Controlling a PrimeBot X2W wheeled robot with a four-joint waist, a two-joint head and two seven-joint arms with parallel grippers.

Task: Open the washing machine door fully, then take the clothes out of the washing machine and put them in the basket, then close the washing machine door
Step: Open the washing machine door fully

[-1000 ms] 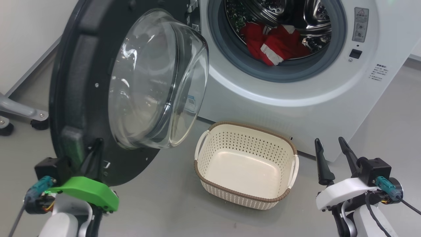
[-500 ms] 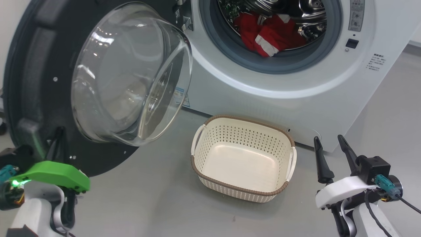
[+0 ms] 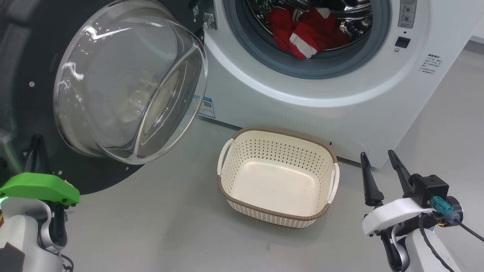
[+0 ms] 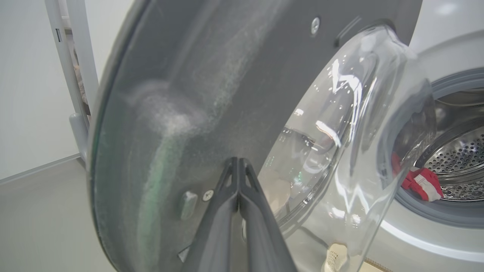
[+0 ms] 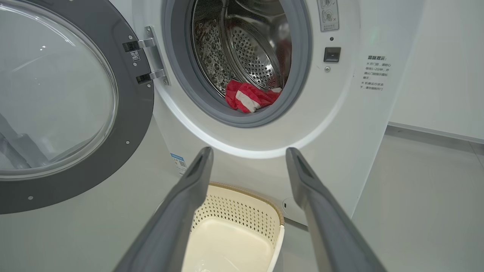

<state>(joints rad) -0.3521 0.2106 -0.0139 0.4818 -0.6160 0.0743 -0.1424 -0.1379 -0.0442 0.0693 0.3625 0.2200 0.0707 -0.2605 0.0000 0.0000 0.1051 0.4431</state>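
The washing machine door [image 3: 124, 83] stands swung out to the left, its glass bowl facing the room. My left gripper [image 3: 36, 149] is shut, its fingertips [image 4: 238, 163] against the door's dark inner face just beside the bowl. Red and white clothes [image 3: 298, 30] lie in the steel drum of the washing machine [image 3: 302, 105] and also show in the right wrist view [image 5: 247, 96]. On the floor below the opening the cream basket [image 3: 280, 132] stands with nothing in it. At the lower right my right gripper [image 3: 377, 155] is open, holding nothing, right of the basket [image 5: 245, 190].
Grey floor [image 3: 170, 226] runs around the basket. A white metal post [image 4: 72, 75] stands beyond the door's outer edge against a pale wall. Right of the machine a white wall [image 5: 435, 75] meets the floor.
The door has swung further open to the left, with my shut left gripper moving left along with it. The head camera has shifted too. My right gripper stays open in place.
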